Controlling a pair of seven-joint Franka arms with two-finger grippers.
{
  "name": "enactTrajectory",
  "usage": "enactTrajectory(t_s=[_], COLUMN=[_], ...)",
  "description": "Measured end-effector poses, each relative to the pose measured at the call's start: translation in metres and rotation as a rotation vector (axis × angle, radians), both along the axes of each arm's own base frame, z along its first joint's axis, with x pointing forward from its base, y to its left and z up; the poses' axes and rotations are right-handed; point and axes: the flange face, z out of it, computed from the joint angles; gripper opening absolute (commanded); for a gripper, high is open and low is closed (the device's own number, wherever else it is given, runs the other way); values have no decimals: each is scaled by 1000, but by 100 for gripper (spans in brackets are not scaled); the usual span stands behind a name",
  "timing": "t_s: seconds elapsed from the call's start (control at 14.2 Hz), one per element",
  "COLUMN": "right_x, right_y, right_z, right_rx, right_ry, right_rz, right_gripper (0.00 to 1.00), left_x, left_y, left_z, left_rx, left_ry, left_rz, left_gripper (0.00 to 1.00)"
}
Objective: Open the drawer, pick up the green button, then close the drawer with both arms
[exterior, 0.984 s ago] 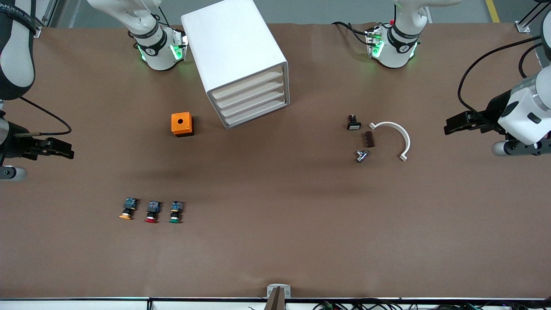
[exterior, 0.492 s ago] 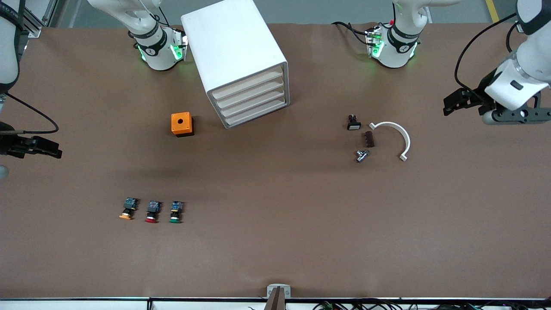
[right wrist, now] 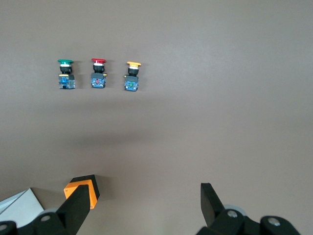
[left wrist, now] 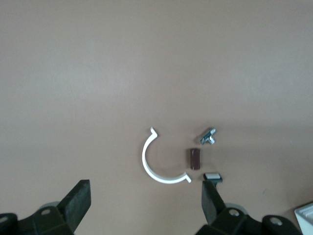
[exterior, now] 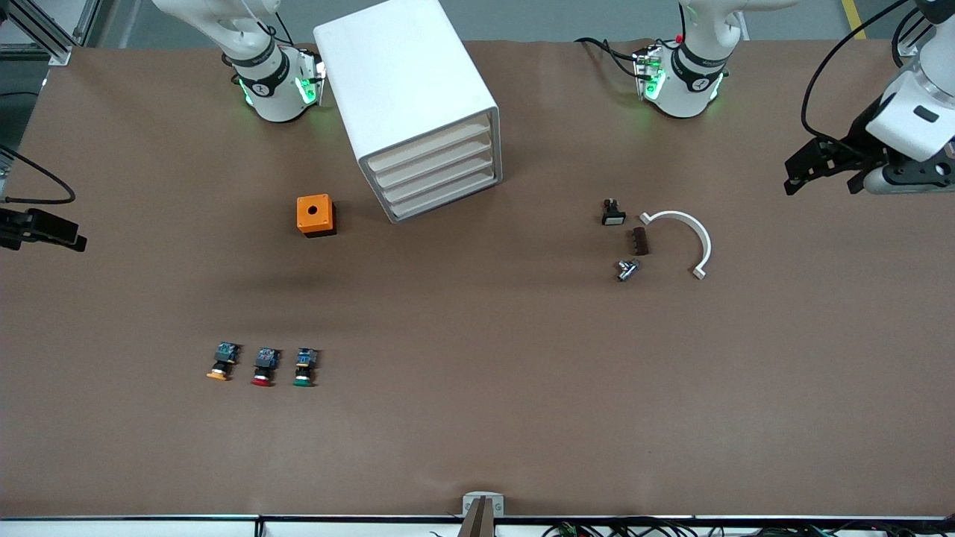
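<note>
The green-capped button [exterior: 303, 368] lies on the table near the front camera, toward the right arm's end; it also shows in the right wrist view [right wrist: 65, 73]. The white drawer cabinet [exterior: 406, 89] stands between the arm bases with all its drawers [exterior: 436, 175] shut. My right gripper [exterior: 71, 237] hangs open and empty over the table's edge at the right arm's end [right wrist: 146, 193]. My left gripper [exterior: 794, 175] hangs open and empty over the left arm's end [left wrist: 145, 193], high above a white curved clip [left wrist: 159, 161].
A red-capped button [exterior: 262, 368] and an orange-capped button [exterior: 220, 362] lie beside the green one. An orange box [exterior: 315, 215] sits beside the cabinet. A white curved clip [exterior: 683, 239], a brown piece [exterior: 640, 241], a metal part [exterior: 627, 269] and a small black switch [exterior: 613, 213] lie toward the left arm's end.
Both arms have drawn back toward their own ends of the table and the right one has risen. The right gripper has slid nearly out of the front view. Nothing on the table has moved.
</note>
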Motion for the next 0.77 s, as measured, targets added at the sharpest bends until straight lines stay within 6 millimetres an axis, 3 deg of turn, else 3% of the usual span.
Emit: enactTrajectory(t_s=[0.28,0.77], right_x=[-20,-54], right_y=[6,21], right_z=[15,27], right_rx=[11,25], right_ry=[-13,-35], right_rz=[11,37], right_gripper=[100,100], left_x=[34,33], left_y=[-1,-2], left_z=[7,15], left_rx=[-6,-4], left_ry=[0,20], left_rz=[-3,-28], left_gripper=[100,100])
